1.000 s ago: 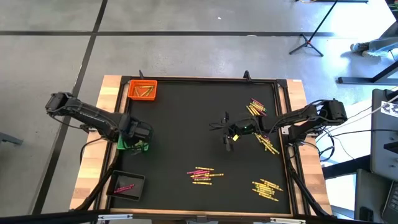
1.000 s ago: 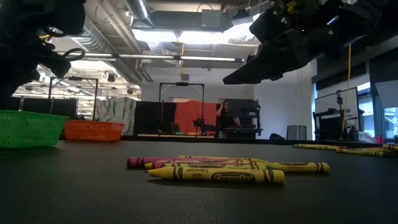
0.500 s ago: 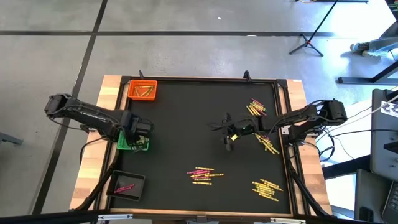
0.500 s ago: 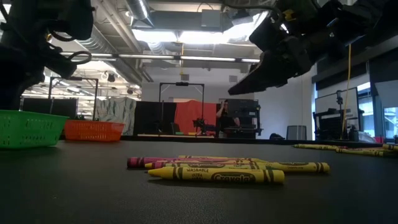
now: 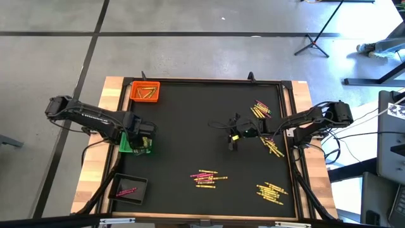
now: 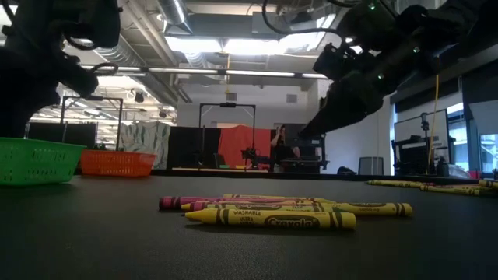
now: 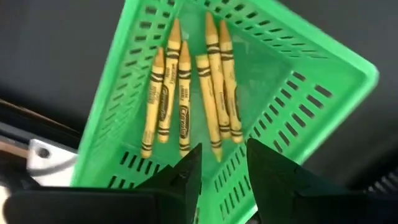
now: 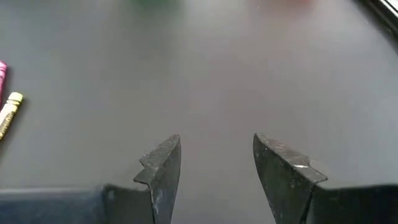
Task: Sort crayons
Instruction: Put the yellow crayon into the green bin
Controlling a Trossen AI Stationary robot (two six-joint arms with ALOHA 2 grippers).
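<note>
Yellow crayons sat in green tray under left gripper, jaws parted, empty | right gripper open mid-mat | loose crayon piles remained, barely halfway.

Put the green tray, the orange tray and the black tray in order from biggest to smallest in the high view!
1. black tray
2. orange tray
3. green tray, but the left arm covers part of it, so its place is unsure.
</note>
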